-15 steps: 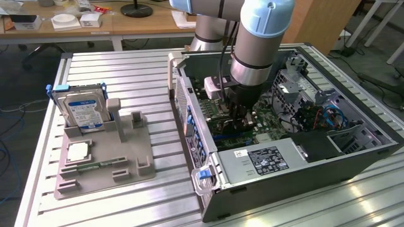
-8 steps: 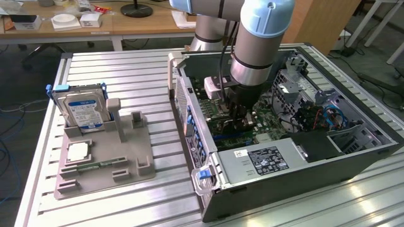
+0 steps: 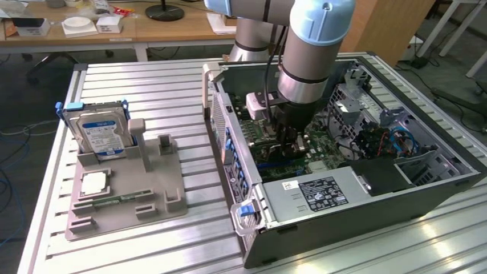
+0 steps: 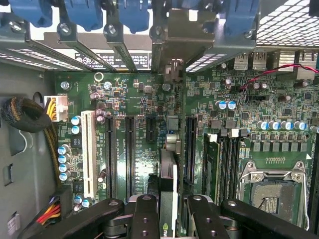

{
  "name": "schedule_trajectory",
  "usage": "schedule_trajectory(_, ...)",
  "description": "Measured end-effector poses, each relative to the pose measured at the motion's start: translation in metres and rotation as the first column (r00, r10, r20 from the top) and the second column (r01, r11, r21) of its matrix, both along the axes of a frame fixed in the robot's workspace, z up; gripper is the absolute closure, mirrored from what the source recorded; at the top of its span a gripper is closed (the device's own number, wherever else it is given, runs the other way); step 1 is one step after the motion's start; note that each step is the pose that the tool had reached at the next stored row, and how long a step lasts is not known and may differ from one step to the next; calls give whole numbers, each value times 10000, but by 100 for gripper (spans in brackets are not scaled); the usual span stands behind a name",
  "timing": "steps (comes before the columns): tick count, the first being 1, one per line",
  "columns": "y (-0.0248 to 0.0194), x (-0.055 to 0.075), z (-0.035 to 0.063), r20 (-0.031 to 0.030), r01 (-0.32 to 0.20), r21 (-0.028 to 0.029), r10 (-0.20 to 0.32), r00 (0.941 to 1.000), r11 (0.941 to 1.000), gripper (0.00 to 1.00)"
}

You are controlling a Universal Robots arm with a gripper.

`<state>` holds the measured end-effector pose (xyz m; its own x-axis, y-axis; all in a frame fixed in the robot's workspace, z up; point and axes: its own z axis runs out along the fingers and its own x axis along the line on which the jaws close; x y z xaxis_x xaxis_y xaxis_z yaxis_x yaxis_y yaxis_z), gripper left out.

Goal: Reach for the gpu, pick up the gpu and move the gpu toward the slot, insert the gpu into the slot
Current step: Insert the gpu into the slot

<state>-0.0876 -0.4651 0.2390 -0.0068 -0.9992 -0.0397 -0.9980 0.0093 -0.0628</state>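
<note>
My gripper [image 3: 289, 149] reaches down into the open computer case [image 3: 426, 197], over the green motherboard [image 4: 139, 99]. In the wrist view the gpu [image 4: 168, 186] shows edge-on as a thin dark blade between my two black fingers [image 4: 145, 216], and my gripper [image 4: 169, 201] is opening around it. The card runs along the board toward the case's rear wall, where a metal bracket [image 4: 182, 32] sits among the blue clips. A strip of the blue slot [image 3: 275, 166] shows just below my fingers in the exterior view. In the wrist view the card covers it.
Dark expansion slots [image 4: 130, 149] and a white one [image 4: 88, 149] lie on one side of the card, memory slots [image 4: 219, 164] and the silver processor socket [image 4: 271, 189] on the other. A power supply [image 3: 316, 194] fills the case's near end. A hard drive [image 3: 99, 134] stands in a grey holder [image 3: 125, 197] at the exterior view's left.
</note>
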Motion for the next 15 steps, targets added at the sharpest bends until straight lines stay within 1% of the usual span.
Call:
schedule_trajectory(4,0,0,-37,0,-1,-3,1,10000,10000,73)
schedule_trajectory(7,0,0,-38,-2,0,-4,0,10000,10000,73)
schedule_trajectory(10,1,-18,-45,8,-5,2,5,10000,10000,73)
schedule_trajectory(15,0,-28,-44,0,-1,-1,1,10000,10000,73)
